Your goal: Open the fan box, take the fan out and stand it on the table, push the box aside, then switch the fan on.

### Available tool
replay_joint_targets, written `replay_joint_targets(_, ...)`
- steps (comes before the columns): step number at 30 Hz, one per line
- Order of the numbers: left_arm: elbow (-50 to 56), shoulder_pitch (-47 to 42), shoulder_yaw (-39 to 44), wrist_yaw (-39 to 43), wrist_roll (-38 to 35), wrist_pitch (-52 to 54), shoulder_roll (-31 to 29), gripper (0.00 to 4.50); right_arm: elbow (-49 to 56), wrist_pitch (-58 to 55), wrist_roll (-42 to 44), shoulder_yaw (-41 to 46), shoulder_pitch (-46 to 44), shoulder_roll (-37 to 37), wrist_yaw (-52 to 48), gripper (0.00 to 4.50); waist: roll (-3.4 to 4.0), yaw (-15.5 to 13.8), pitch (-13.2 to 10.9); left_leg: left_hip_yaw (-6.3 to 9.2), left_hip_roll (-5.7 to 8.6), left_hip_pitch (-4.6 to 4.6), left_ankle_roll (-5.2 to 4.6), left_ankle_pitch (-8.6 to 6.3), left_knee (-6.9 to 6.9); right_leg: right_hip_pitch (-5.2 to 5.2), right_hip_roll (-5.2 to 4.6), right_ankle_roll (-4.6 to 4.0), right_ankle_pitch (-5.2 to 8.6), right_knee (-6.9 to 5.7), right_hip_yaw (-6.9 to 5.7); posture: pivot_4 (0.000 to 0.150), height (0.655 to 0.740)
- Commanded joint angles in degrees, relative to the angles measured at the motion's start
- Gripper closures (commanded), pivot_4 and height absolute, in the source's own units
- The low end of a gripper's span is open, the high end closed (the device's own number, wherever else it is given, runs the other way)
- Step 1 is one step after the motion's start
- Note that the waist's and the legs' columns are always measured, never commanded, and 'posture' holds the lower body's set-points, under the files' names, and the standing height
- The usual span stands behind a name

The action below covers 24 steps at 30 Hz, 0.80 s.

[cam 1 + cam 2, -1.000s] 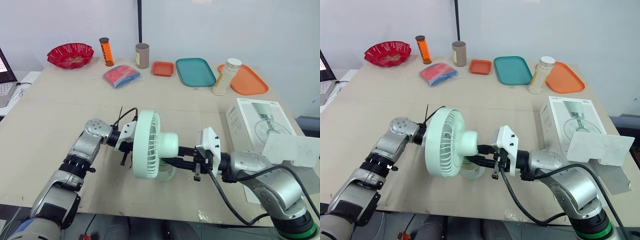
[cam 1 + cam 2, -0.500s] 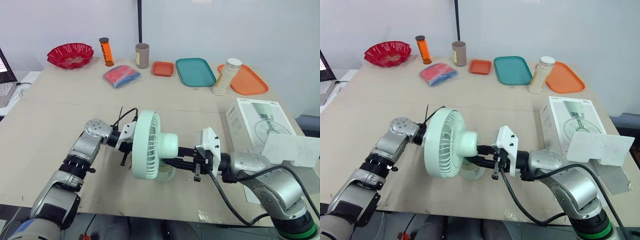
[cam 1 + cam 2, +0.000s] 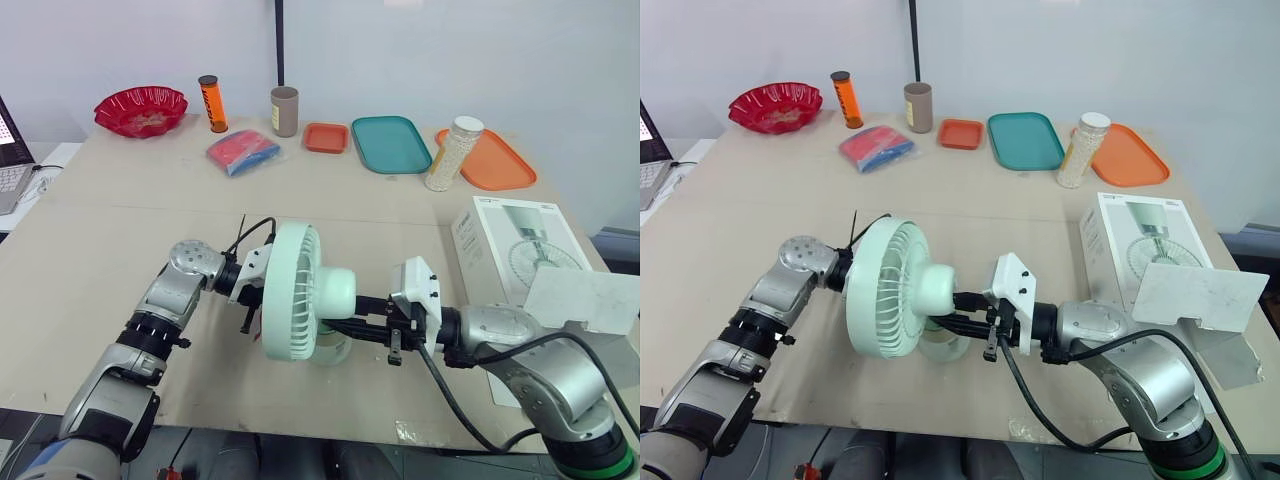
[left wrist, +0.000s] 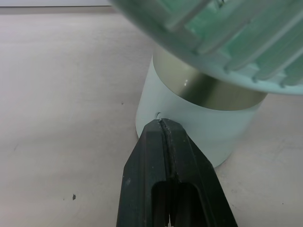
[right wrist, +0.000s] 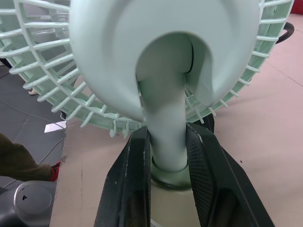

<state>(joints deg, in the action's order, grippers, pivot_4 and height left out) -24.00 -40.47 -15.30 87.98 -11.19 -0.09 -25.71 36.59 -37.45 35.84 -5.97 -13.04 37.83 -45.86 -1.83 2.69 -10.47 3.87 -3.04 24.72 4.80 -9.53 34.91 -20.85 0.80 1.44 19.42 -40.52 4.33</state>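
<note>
Three of the four steps look done: the box (image 3: 508, 243) lies at the counter's (image 3: 120, 220) right edge with its flap raised at the near end, the fan (image 3: 300, 300) is out and stands upright near the middle of the front edge, well apart from the box, and only the switching on seems left. The blades behind the grille look motionless, so I judge it is not yet running. The left pincer (image 4: 162, 124) is pressed together, its tips touching the low wall of the fan's round base, perhaps seeking a button there, though no button can be made out. The right pincer (image 5: 168, 139) pinches the fan's neck just above the base, one finger on each side, which should steady it against the push. As for containers, the inside of the box is hidden by its flap. Along the far edge, the jar (image 3: 452, 152) holds something white and grainy, the teal tray (image 3: 390, 143) and the small orange tray (image 3: 325, 137) look bare, and what the red bowl (image 3: 141, 108) and the cup (image 3: 284, 110) hold cannot be told.
</note>
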Motion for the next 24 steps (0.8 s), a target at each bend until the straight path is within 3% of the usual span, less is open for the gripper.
replay_joint_targets(1, 2.90, 0.32, -0.28, 0.65, -0.96, -0.25, 0.39, 4.44, 0.77, -0.66, 0.13, 0.26, 0.52, 0.76, 0.14, 3.49, 0.00, 0.00, 0.00, 0.00, 0.00, 0.00, 0.00, 0.00, 0.00, 0.00, 0.00, 0.00, 0.00, 0.00, 0.00, 0.150, 0.7400)
replay_joint_targets(14, 4.07, -0.87, 4.32, -2.96, -1.47, 4.43, -5.92, 4.44, -1.92, 1.84, -1.97, -0.35, -0.06, 0.26, -0.66, 3.49, 0.00, 0.06, 0.00, 0.00, -0.02, -0.02, 0.00, 0.00, 0.00, 0.00, 0.02, 0.00, 0.00, -0.03, 0.00, 0.150, 0.7400)
replay_joint_targets(24, 8.78, 3.47, 8.48, -7.40, -1.71, 7.40, -12.62, 4.44, -6.22, 7.22, -5.38, -2.80, -0.79, -1.46, -2.02, 3.49, 0.01, 0.16, 0.00, 0.01, -0.06, -0.05, -0.01, 0.01, -0.02, 0.00, 0.02, -0.02, 0.00, -0.05, 0.00, 0.150, 0.7400)
